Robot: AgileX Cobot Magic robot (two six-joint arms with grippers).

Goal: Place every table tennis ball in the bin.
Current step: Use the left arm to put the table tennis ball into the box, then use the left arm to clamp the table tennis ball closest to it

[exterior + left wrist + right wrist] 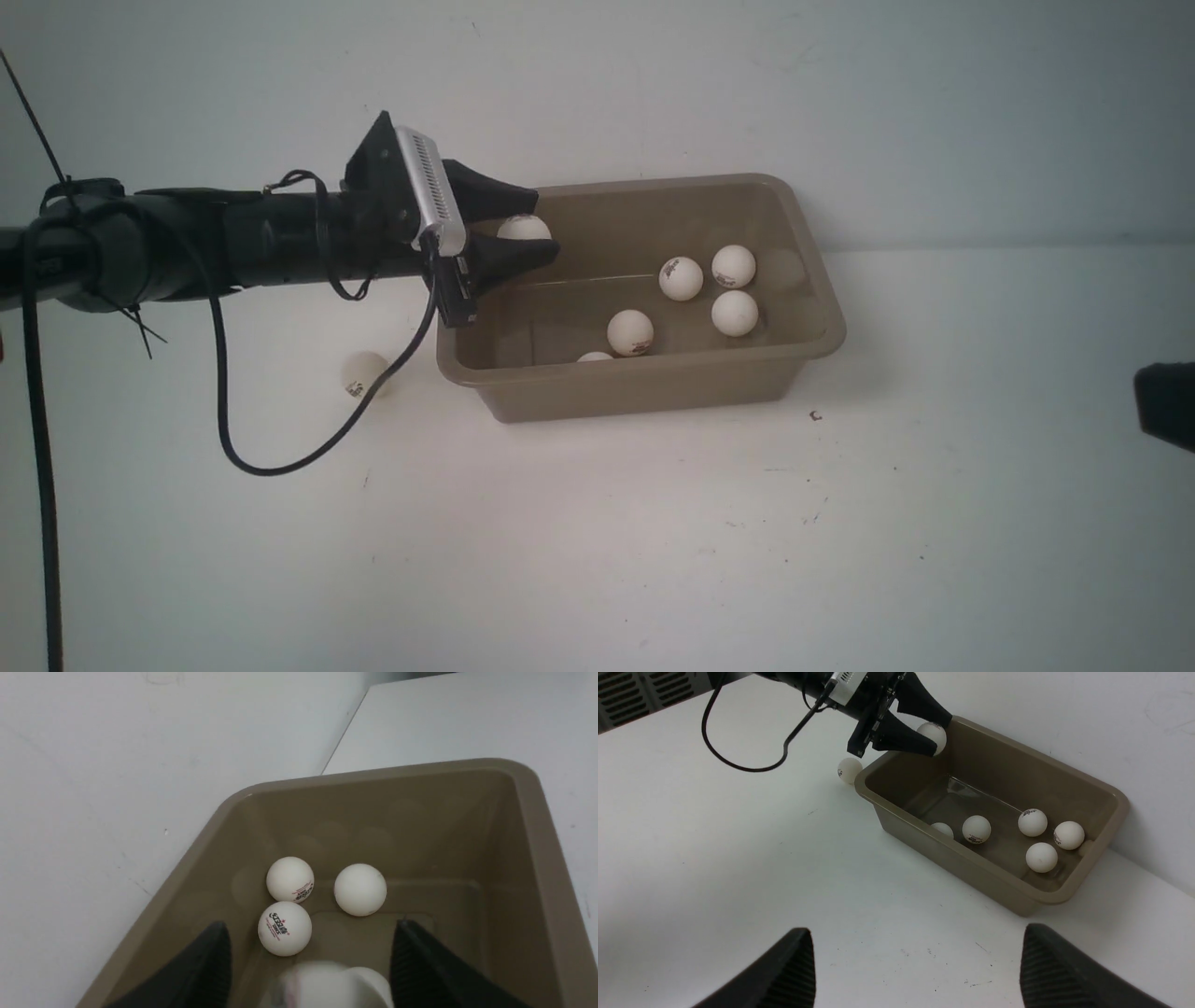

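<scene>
Left gripper — jaws parted over the bin's nine-o'clock end, a blurred ball between them, apparently loose. Five table tennis balls lie inside; a stray ball sits outside at eight o'clock. Right gripper spread, empty.

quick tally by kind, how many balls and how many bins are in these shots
table tennis balls: 7 (5 in the bin, 1 between the jaws of the left gripper, 1 on the table)
bin: 1
total: 8
</scene>
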